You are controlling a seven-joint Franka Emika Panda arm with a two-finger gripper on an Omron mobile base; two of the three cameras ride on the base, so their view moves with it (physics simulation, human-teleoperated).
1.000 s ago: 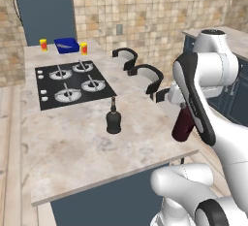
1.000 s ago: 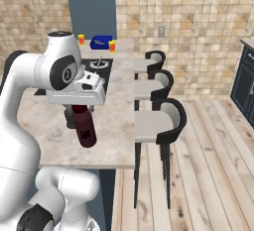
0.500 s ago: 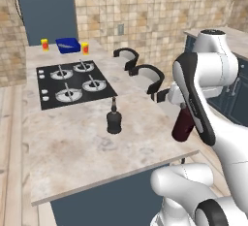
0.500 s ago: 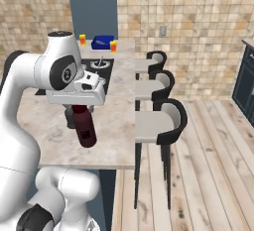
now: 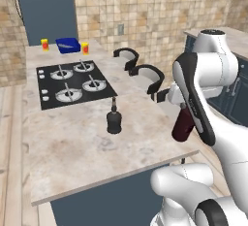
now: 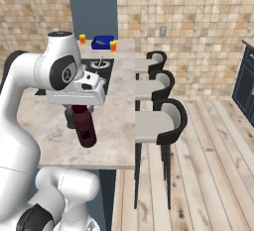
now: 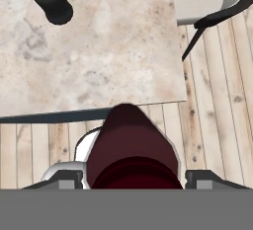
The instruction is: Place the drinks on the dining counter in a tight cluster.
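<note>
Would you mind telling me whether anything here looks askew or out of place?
The dark-red bottle hangs tilted in the gripper, above the dining counter edge rather than standing on it. The black bottle stands upright on the counter. Nothing looks spilled or damaged.

Two jars (image 5: 44, 44) flank a blue bowl (image 5: 67, 44).

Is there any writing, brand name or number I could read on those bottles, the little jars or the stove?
None: no readable text shows in any view.
dark-red bottle: a darker label patch, no readable text.
black bottle: plain, no label visible.
two yellow-red jars: too small to show any lettering.
cooktop: white knobs near its left edge, no legible marks.
</note>
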